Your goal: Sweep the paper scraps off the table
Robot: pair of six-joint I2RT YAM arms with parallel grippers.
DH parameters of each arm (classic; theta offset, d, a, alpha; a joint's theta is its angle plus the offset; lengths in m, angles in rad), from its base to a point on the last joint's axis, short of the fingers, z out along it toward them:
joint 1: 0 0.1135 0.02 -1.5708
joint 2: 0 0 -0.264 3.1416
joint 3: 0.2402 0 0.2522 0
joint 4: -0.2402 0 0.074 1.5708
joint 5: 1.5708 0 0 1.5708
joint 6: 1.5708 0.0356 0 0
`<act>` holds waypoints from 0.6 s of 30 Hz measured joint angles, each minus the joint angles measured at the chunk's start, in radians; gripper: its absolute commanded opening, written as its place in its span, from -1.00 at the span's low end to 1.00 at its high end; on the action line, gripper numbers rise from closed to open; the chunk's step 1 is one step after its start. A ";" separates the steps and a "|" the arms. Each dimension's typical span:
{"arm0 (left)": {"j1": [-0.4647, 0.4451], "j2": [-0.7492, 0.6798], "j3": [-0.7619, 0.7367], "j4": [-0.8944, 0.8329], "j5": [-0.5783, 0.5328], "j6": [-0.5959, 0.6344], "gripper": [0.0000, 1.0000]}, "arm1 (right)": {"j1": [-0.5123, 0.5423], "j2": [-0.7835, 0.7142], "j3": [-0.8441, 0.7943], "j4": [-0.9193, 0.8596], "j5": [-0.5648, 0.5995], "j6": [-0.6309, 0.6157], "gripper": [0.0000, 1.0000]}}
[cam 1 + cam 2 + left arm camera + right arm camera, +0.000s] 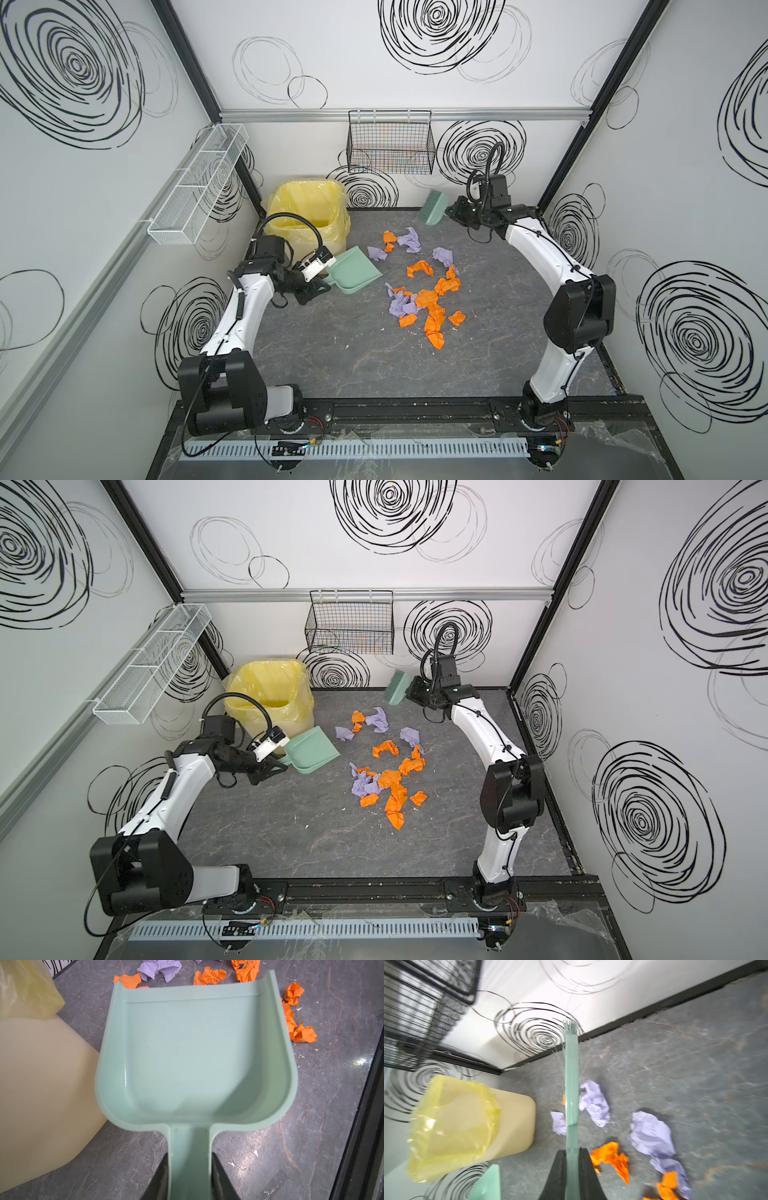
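Overhead, shows paper scraps [432, 299], orange and lilac, strewn across table [332, 365] centre. At wrist level, reveals left gripper [190, 1159] clamped on dustpan [193, 1053] handle, right gripper [572, 1151] pinched tight on brush [571, 1084].

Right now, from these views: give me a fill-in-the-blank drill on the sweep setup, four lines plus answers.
1. The left gripper is shut on the dustpan by its ____.
2. The right gripper is shut on a green ____.
3. The bin beside the dustpan is lined with a ____ bag.
4. The paper scraps in view lie on the ____; the dustpan is empty.
Answers: handle, brush, yellow, table.
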 measured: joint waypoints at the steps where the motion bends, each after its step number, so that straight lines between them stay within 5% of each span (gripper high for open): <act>1: 0.000 0.000 0.000 0.000 0.001 0.000 -1.00 | 0.015 0.016 0.005 0.038 -0.017 0.043 -1.00; 12: 0.005 -0.027 0.000 -0.001 0.003 -0.003 -1.00 | 0.108 0.464 0.260 0.230 -0.093 0.349 -1.00; 18: 0.013 -0.030 -0.004 -0.002 0.003 -0.002 -1.00 | 0.107 0.569 0.278 0.237 -0.125 0.434 -1.00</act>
